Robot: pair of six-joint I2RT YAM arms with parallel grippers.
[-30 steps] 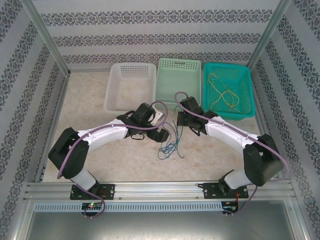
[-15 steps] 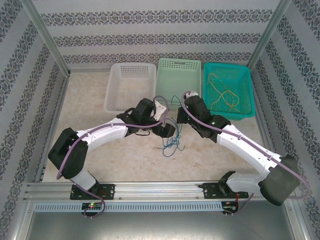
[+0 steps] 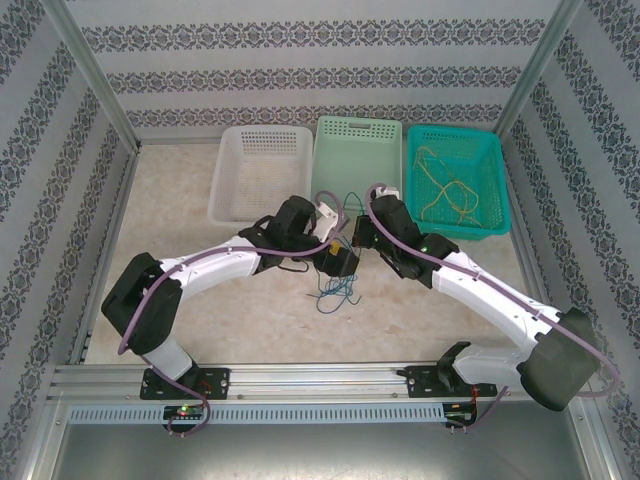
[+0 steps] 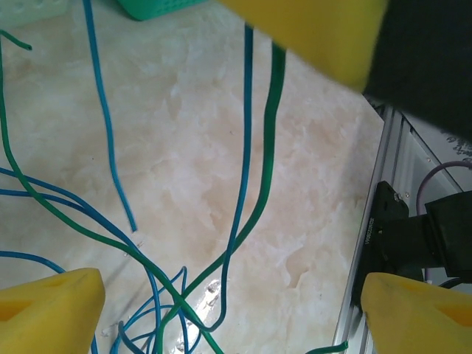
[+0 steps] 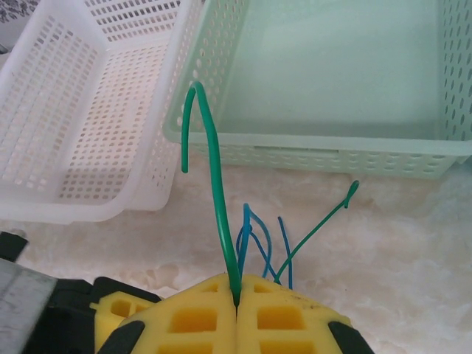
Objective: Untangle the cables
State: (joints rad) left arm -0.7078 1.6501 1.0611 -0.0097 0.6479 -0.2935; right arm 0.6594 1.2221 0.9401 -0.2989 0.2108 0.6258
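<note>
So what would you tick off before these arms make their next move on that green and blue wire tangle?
1. Right gripper shut on the green cable: ok.
2. Left gripper open, with strands hanging between its jaws: ok.
3. Green cable free of the blue cables: not ok, they cross in a tangle low in the left wrist view.
4. Blue strands out of the right grip: cannot tell, the closed jaws hide it.
5. Yellow cables lying in the teal basket: ok.
</note>
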